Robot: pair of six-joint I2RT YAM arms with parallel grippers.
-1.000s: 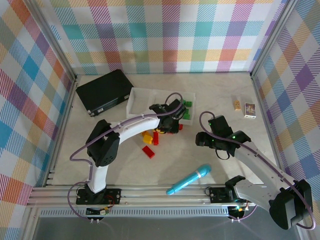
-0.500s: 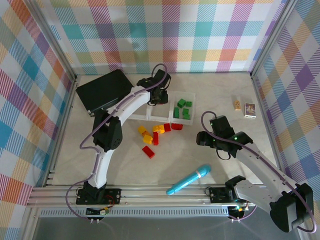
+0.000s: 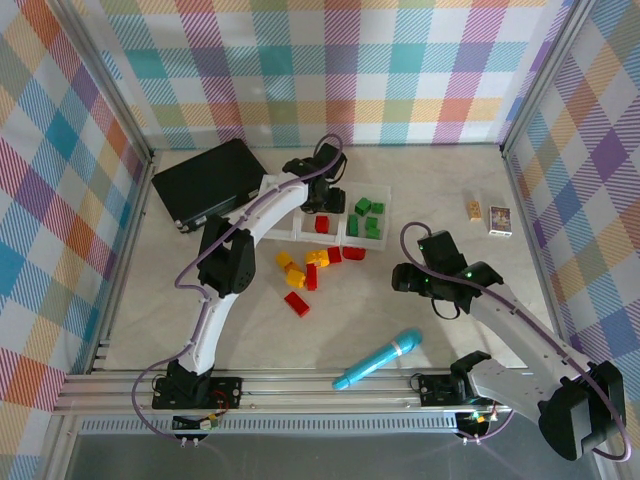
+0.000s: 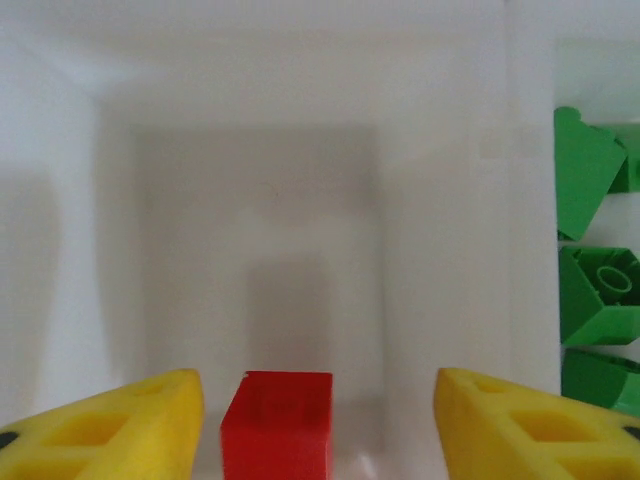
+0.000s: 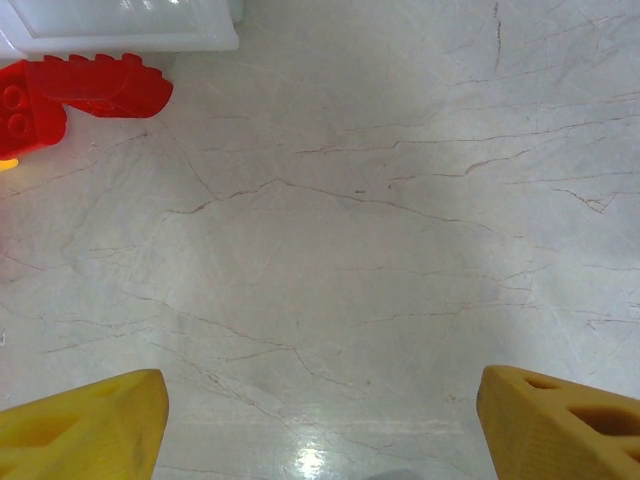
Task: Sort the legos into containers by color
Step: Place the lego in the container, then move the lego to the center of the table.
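Observation:
The white tray lies at the back of the table with three compartments. My left gripper hovers open over the middle compartment, where one red lego lies on the floor between the spread fingers, touching neither. Several green legos fill the right compartment. Loose yellow legos and red legos lie in front of the tray. My right gripper is open over bare table, right of the pile.
A flat black case lies left of the tray. A blue stick rests near the front edge. Two small boxes sit at the far right. The tray's corner is just ahead of my right gripper.
My left gripper went from the pile up to the tray, opened, and a red lego now lies in the middle compartment. The right arm has stayed still.

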